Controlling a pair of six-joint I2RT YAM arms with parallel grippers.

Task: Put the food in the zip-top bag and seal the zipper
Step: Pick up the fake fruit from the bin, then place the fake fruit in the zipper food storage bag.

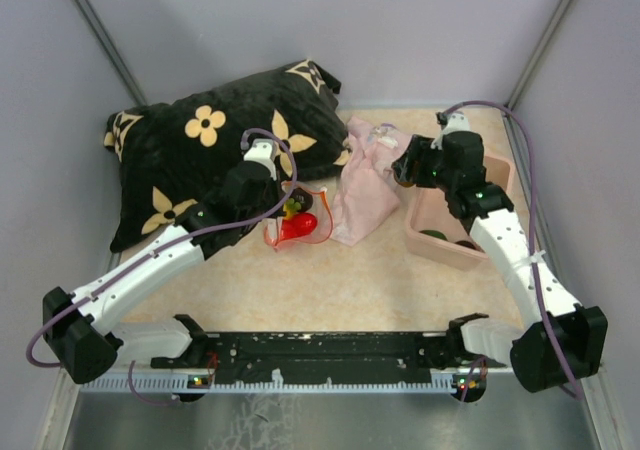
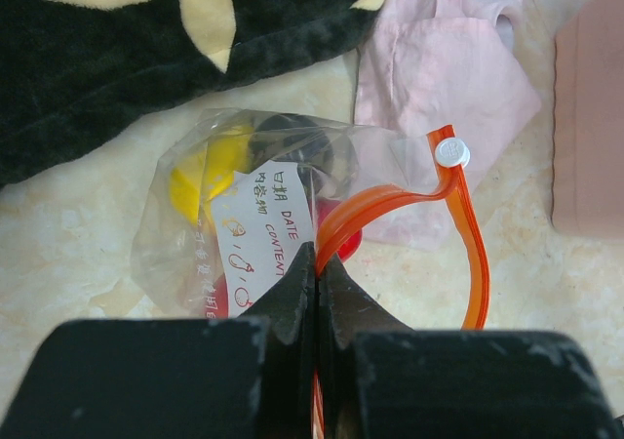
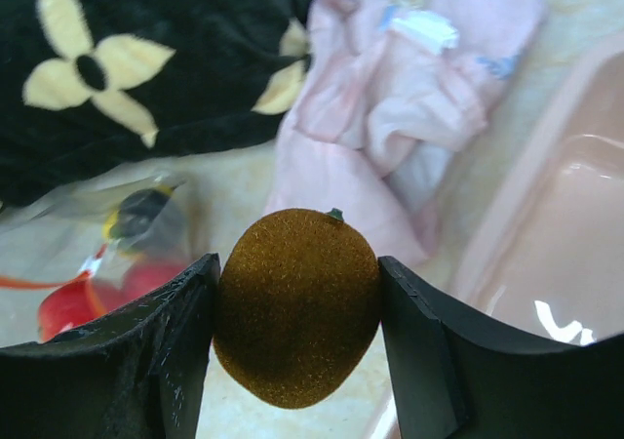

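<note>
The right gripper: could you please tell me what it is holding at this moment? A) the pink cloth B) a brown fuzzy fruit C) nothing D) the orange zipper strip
B: the right wrist view shows the right gripper with its jaws pressed against both sides of the brown fuzzy fruit; the orange zipper strip is pinched by the left gripper.

Black pillow (image 1: 200,160) with cream-yellow flower shapes; pale pink cloth (image 1: 365,185); salmon-pink bin (image 1: 430,248); clear zip-top bag (image 2: 171,249), its zipper (image 2: 390,200) orange-red, its label (image 2: 263,224) white with black handwriting; red fruit (image 1: 298,228); yellow fruit (image 2: 200,180); golden-brown fruit (image 3: 295,307); beige mottled surface (image 1: 380,290)
</note>
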